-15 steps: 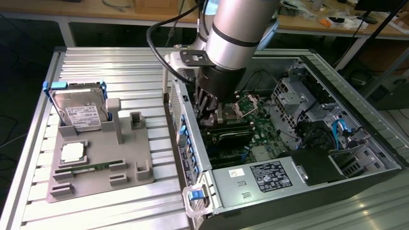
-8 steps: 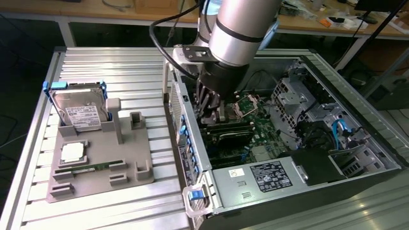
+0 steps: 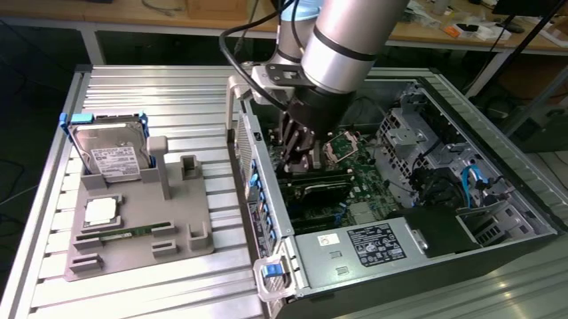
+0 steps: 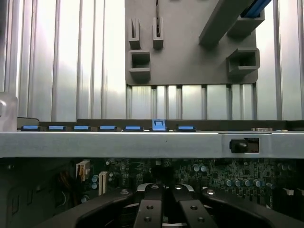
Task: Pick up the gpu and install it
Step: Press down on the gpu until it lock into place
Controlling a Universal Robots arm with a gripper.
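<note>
The arm (image 3: 346,46) comes down from the top centre of the exterior view into the open computer case (image 3: 259,166), which fills the right half of the frame. The gripper (image 3: 297,158) sits high inside the case, well above the motherboard (image 3: 350,159) and close to the case's left side wall. In the wrist view the gripper (image 4: 164,209) has its jaws drawn together, with the motherboard (image 4: 213,171) beyond them and a row of blue clips (image 4: 158,125) along the case edge. The gpu is hard to pick out. A dark, long shape lies across the board right under the jaws in the exterior view, but I cannot tell whether that is the card; the closed jaws pinch nothing. At the left of the exterior view a grey holder tray (image 3: 133,252) rests on the ribbed metal surface (image 3: 159,93), well apart from the gripper. It carries the hard drive (image 3: 111,156) standing upright in its blue frame, a square processor chip (image 3: 102,211) lying flat, and the narrow memory stick (image 3: 124,234) lying along its front edge. The upright slot piece (image 3: 188,167) on the tray's right side stands bare. A power supply (image 3: 373,246) with a white label occupies the lower part of the case.
</note>
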